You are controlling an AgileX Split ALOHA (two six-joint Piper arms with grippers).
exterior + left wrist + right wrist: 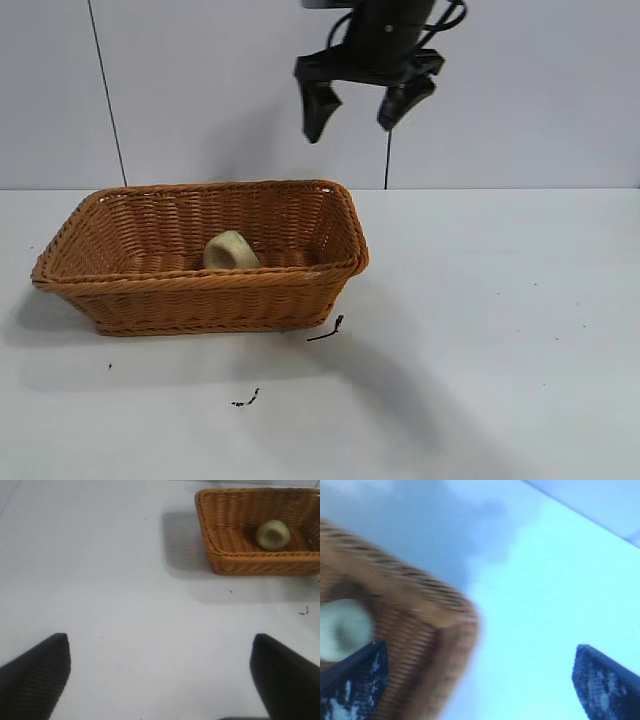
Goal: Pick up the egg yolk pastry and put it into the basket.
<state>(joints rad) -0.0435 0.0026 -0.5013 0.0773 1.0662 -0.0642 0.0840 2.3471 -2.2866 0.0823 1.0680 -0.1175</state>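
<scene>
The egg yolk pastry [230, 251] lies inside the orange-brown wicker basket [150, 300], lying on its floor. It also shows in the left wrist view [273, 534] inside the basket [250, 562], and in the right wrist view [342, 629] inside the basket [430, 625]. My right gripper [356, 120] hangs open and empty high above the basket's right end; in its own view it [480, 667] is above the basket's corner. My left gripper [160, 672] is open and empty over bare table, well away from the basket.
The basket stands on a white table [500, 330] at the left. Small dark scraps lie on the table in front of the basket [326, 330] [246, 399]. A grey wall with thin black cables [105, 90] is behind.
</scene>
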